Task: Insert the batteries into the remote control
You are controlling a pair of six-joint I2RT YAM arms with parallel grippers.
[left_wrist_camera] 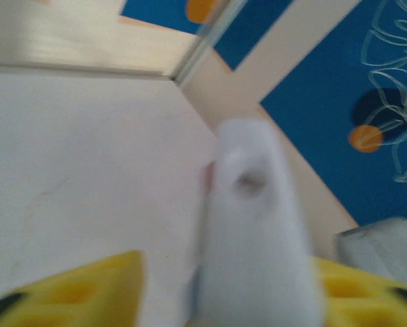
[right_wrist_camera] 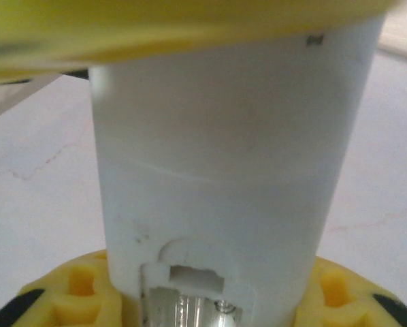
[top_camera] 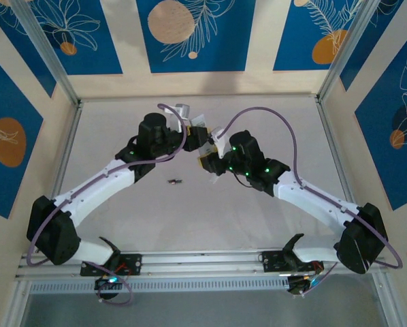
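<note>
The white remote control (top_camera: pixel 207 139) is held up above the table's far middle, between my two grippers. My right gripper (top_camera: pixel 214 155) is shut on it. In the right wrist view its yellow fingers (right_wrist_camera: pixel 74 289) press both sides of the remote control (right_wrist_camera: pixel 224 157), whose open battery bay (right_wrist_camera: pixel 203 300) faces the camera. My left gripper (top_camera: pixel 198 135) stands open around the remote's other end. In the left wrist view the blurred remote (left_wrist_camera: pixel 258 231) lies by one finger, with a gap to the other finger (left_wrist_camera: pixel 81 289). One small dark battery (top_camera: pixel 175 181) lies on the table in front of the grippers.
A small white and silver object (top_camera: pixel 183 109) shows beside the left gripper, above the table. Aluminium frame posts (top_camera: pixel 336 61) and patterned walls close in the back and sides. A blurred grey object (left_wrist_camera: pixel 387 245) sits at the right of the left wrist view.
</note>
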